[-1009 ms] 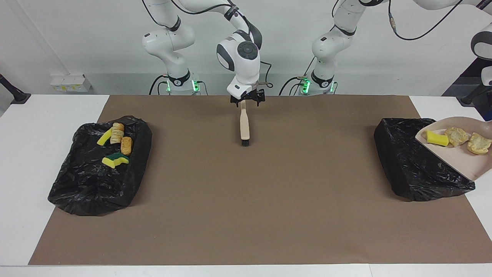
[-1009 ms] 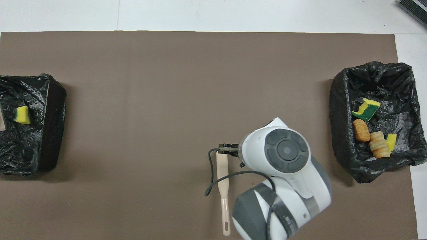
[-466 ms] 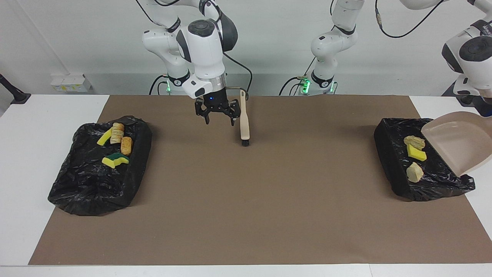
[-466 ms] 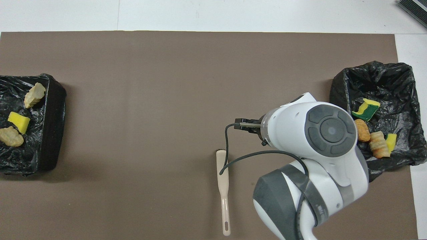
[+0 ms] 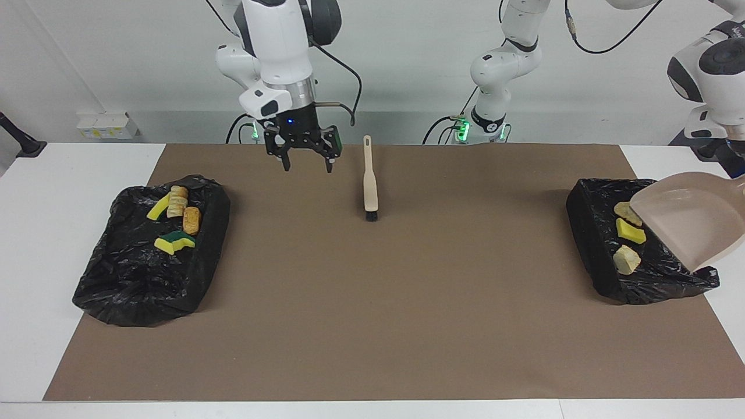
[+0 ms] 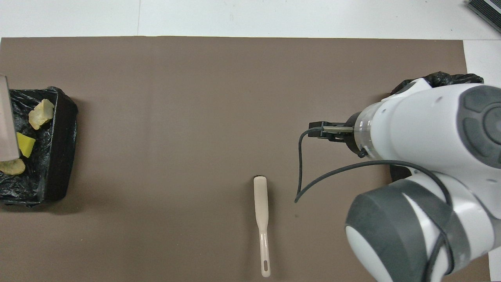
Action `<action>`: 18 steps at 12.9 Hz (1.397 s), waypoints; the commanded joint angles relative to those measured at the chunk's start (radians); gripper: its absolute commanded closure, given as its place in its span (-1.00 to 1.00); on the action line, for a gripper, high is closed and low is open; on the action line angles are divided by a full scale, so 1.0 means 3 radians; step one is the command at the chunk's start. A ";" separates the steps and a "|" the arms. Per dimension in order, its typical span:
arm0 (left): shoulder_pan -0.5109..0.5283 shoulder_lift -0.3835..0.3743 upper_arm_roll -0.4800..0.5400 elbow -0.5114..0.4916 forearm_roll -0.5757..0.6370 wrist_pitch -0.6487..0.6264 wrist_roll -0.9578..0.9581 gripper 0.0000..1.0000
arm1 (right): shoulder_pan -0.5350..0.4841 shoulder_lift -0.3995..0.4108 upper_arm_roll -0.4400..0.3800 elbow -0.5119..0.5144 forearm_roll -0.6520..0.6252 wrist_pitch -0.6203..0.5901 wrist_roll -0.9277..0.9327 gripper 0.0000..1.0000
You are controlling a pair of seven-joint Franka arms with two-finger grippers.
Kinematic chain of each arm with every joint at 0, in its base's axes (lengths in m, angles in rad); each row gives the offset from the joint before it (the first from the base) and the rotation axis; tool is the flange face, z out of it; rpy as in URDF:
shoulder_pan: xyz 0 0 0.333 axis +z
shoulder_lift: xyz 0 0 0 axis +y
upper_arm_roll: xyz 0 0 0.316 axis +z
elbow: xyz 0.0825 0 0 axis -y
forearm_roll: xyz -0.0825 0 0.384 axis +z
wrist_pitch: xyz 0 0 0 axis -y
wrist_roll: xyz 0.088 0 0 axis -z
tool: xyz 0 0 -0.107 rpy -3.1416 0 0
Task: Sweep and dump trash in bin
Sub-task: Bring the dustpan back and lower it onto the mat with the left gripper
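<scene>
The trash lies in two black-lined bins. The bin (image 5: 116,285) at the right arm's end holds a yellow sponge bit (image 5: 157,208), a bread roll (image 5: 177,201), an orange chunk (image 5: 191,220) and a green-topped sponge (image 5: 174,241). The bin (image 5: 593,233) at the left arm's end holds two tan chunks (image 5: 627,259) and a yellow sponge bit (image 5: 631,231). The beige dustpan (image 5: 687,218), empty, hangs tilted over that bin, held by my left gripper (image 5: 734,174) at the frame's edge. My right gripper (image 5: 302,157) is open and empty in the air over the mat, beside the beige brush (image 5: 369,186).
The brush (image 6: 261,211) lies flat on the brown mat (image 5: 407,302), bristles pointing away from the robots. In the overhead view my right arm (image 6: 430,156) covers most of the bin at its end. The other bin (image 6: 62,145) sits at the mat's edge.
My right gripper rose and moved toward the bin at the right arm's end. My left gripper tipped the dustpan and three scraps slid into the bin.
</scene>
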 commanded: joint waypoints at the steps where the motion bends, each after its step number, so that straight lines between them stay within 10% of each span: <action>1: -0.0224 -0.0151 0.0028 -0.0155 -0.0631 -0.0303 -0.0145 1.00 | -0.0171 -0.0030 0.0031 0.0034 -0.0047 -0.0074 -0.0246 -1.00; 8: -0.1302 0.0053 0.0028 -0.0345 -0.1415 -0.0575 -0.2719 1.00 | -0.0559 -0.0112 -0.0019 0.0407 -0.0042 -0.0763 -0.0624 -1.00; 14: -0.2355 0.0753 0.0044 0.0037 -0.1917 -0.0330 -0.4893 1.00 | -0.0018 -0.0209 -0.1266 0.0377 0.0014 -0.0963 -0.1157 -1.00; 18: -0.2872 0.1045 0.0049 0.0432 -0.2055 -0.0330 -0.5774 1.00 | -0.0018 -0.0230 -0.1303 0.0412 -0.0199 -0.1009 -0.1279 -1.00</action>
